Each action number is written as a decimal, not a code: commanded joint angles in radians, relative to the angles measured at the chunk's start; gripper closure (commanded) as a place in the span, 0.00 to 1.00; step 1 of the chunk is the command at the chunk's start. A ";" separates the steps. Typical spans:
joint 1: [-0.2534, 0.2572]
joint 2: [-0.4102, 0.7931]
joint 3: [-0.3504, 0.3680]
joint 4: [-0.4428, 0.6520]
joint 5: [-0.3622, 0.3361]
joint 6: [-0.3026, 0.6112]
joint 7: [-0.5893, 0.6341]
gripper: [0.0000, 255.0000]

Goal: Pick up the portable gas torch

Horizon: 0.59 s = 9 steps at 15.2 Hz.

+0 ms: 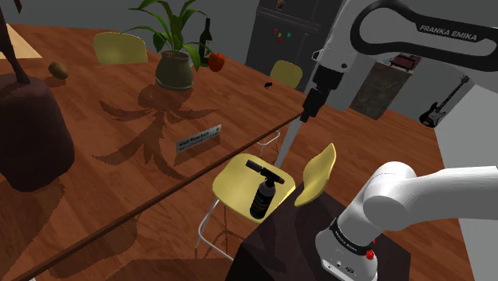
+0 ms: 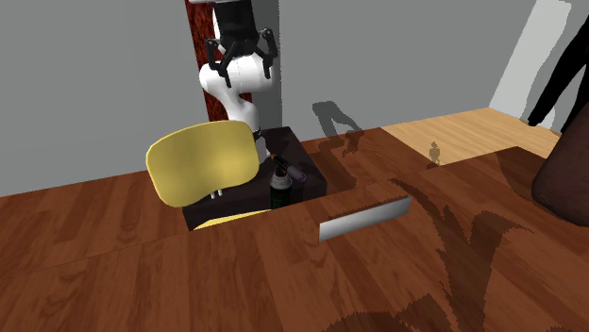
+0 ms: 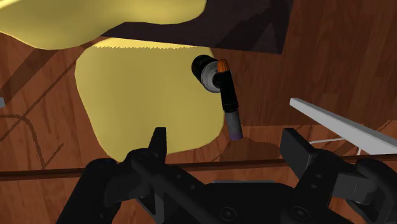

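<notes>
Shoulder view: plant (image 1: pixel 169 22) in its pot (image 1: pixel 174 73); torch (image 1: pixel 263 196) upright on yellow chair (image 1: pixel 234 177).

Space above the gas torch (image 1: pixel 263 195) is unobstructed. The table (image 1: pixel 160 185) edge and the chair back (image 1: pixel 317 174) flank it on either side.

Three yellow chairs (image 1: pixel 238 177) (image 1: pixel 120 48) (image 1: pixel 286 73) on the count, one near and two further back. One gas torch (image 1: pixel 263 197), just the one. One potted plant (image 1: pixel 174 68), one dark bottle (image 1: pixel 206 38), one small red round thing (image 1: pixel 215 61) and one brown one (image 1: pixel 57 70). One lettered sign (image 1: pixel 198 140). One electric guitar (image 1: pixel 437 108). And one white arm (image 1: pixel 415 40).
</notes>
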 commanded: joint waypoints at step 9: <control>0.021 -0.060 0.087 -0.294 0.032 0.262 0.074 0.00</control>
